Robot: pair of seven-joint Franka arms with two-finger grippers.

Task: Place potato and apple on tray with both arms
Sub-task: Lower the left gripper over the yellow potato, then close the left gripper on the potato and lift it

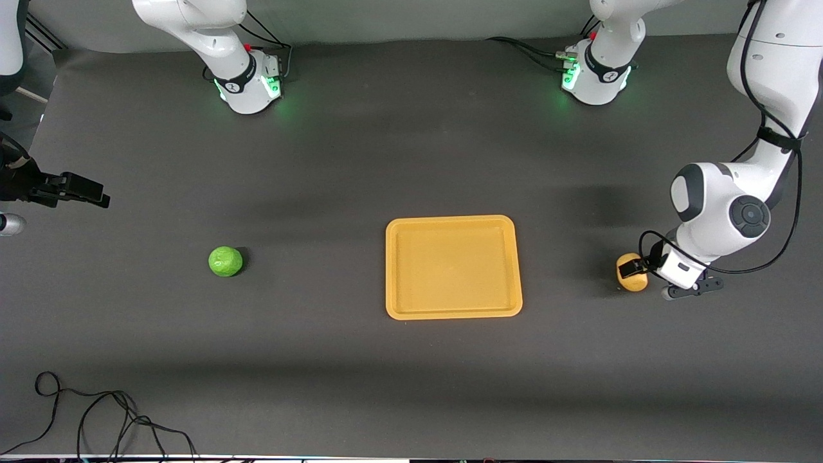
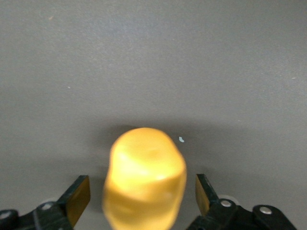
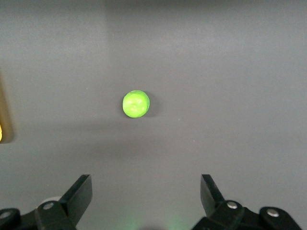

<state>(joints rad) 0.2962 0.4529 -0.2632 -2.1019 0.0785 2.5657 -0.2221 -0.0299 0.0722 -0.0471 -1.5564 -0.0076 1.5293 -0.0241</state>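
Your left gripper [image 1: 633, 269] is down at the table on the left arm's end, right at the potato [image 1: 631, 272]. In the left wrist view the potato [image 2: 144, 179] sits between the two fingers [image 2: 76, 199] with a gap on each side, so the jaws are wide and not yet squeezing. Whether the potato is resting flat on the table or tipped up on one end, you can't quite tell from that blurred close shot.

Your right gripper [image 1: 96, 194] hangs over the table edge at the right arm's end, fingers spread wide with nothing between them. From its wrist camera you see the apple [image 3: 136, 104] well ahead of the fingers [image 3: 79, 194], sitting alone on the dark table [image 3: 216, 72].

In the front view the apple [image 1: 226, 262] lies toward the right arm's end, well apart from the tray [image 1: 453, 312]. The tray sits between apple and potato, nothing on it. Potato and apple both rest on the table [image 1: 386, 161], each clear of the tray's rim.
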